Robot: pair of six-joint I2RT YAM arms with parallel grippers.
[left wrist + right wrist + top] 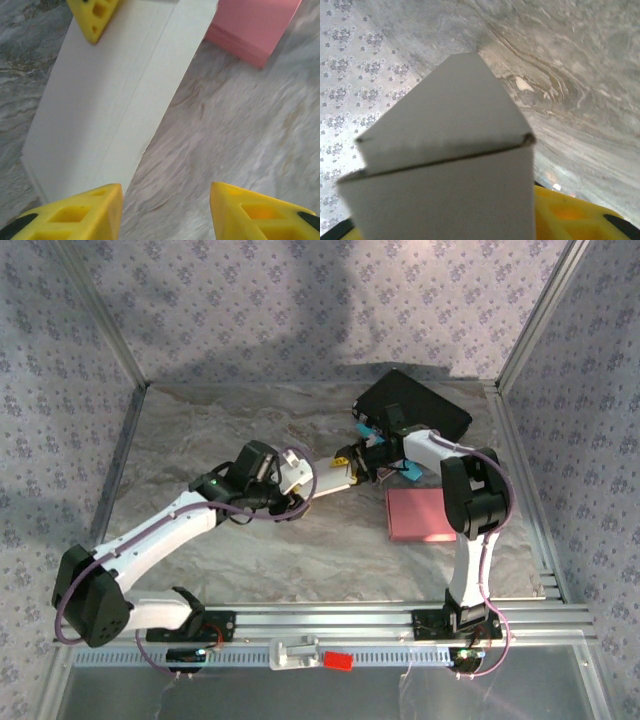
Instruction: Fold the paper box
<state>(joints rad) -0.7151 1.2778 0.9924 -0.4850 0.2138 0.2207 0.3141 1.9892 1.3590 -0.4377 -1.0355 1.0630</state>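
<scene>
The left gripper (166,192) is seen with its yellow fingers (75,215) spread. Nothing is held between them, and bare table (240,130) shows through the gap. The paper box (110,100) is found ahead and to the left of that gap. Its near end lies just beside the left-hand finger, and its long axis runs away from the wrist towards the top of the view. At its far end one yellow finger (95,15) of the other arm is pressed onto it.

From above, the box (330,478) is seen stretched between the two grippers near the middle of the table (200,430). The left gripper (305,478) is at one end and the right gripper (358,462) at the other. In the right wrist view the white box (450,150) sits close over a yellow finger (570,215) and appears to be pinched there, with a folded seam showing across it.

A pink pad (420,515) lies apart, nearer the right arm's base.

The right arm is judged nearer the box. The free left gripper would have to be shifted sideways to its left before the near end could be taken.
</scene>
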